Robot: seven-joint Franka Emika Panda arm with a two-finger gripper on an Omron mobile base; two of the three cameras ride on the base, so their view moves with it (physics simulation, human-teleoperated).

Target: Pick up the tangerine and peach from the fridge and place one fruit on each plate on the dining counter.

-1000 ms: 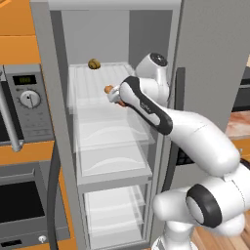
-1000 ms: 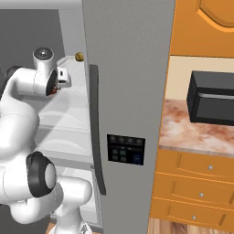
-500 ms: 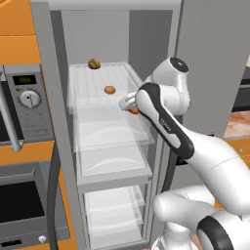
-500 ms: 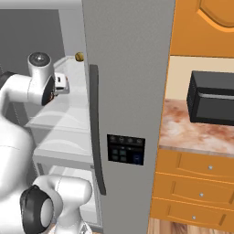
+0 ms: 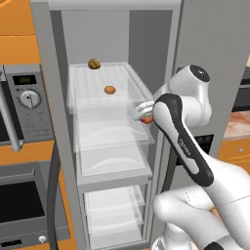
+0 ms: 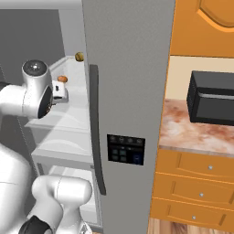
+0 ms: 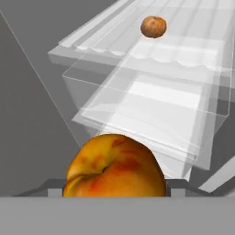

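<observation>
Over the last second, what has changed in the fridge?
The claw, shut on the peach, has drawn back from the shelf toward the fridge opening, carrying the fruit out past the shelf's front right edge; the arm's elbow has swung right. The tangerine and the olive-brown lumpy item stayed on the upper shelf, and the base has not moved.

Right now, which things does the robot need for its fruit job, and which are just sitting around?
Needed for the job:
peach, held in the gripper
tangerine, on the top shelf
fridge, door open

Just sitting around:
brown lump at the back of the top shelf
microwave
black box on the wall counter
</observation>
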